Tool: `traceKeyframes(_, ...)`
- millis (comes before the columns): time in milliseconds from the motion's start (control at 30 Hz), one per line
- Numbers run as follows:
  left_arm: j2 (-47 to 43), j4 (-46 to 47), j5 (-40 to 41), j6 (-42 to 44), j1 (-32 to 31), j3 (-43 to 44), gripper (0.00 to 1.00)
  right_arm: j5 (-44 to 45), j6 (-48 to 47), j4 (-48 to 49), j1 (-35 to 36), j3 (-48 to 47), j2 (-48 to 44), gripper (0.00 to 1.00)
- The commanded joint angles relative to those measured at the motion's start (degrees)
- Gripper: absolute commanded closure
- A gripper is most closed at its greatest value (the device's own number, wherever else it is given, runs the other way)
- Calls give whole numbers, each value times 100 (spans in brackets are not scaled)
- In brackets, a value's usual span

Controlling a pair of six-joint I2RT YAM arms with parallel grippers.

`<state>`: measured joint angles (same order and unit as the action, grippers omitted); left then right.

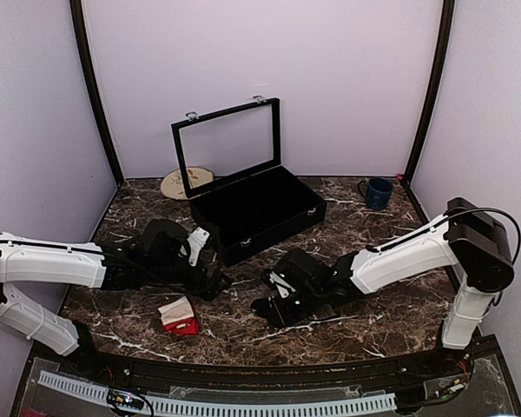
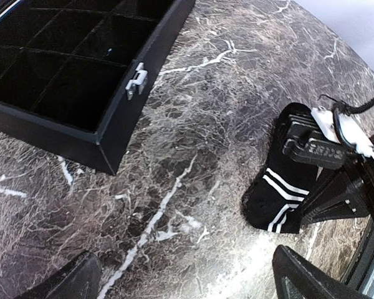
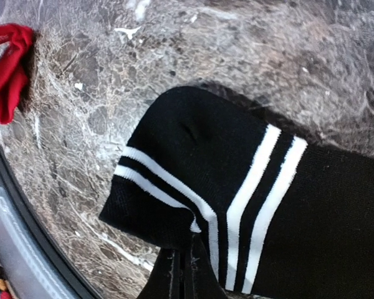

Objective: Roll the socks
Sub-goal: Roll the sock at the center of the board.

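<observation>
Red socks [image 1: 181, 317] sit front-left of you as a compact bundle, so that pair looks rolled. Left gripper [image 1: 213, 280] gapes, empty. Right gripper [image 3: 184, 274] is pinched on the black sock [image 3: 237, 180], which lies flat and unrolled.

Standing here I can read no word, brand, number or sign on anything; the raised marks on the black body of the right gripper [image 1: 262, 307], seen in the left wrist view, are too blurred to make out, and the dark figure on the round tan mat [image 1: 187, 182] by the back wall is too small to tell whether it is lettering or ornament. The black sock [image 3: 224, 162] carries only plain white stripes; they spell nothing.
</observation>
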<state>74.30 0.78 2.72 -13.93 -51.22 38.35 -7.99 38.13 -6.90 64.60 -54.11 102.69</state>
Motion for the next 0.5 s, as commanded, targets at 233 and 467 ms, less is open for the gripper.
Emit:
traceKeyframes(233,191,440,-263,1114,-377,46,1,-762,1139,1158,-414,753,-584,100)
traceKeyframes(467,452,1152,161,1960,-1018,-36,2,-1185,1636,1383,-711,1068,-820,100)
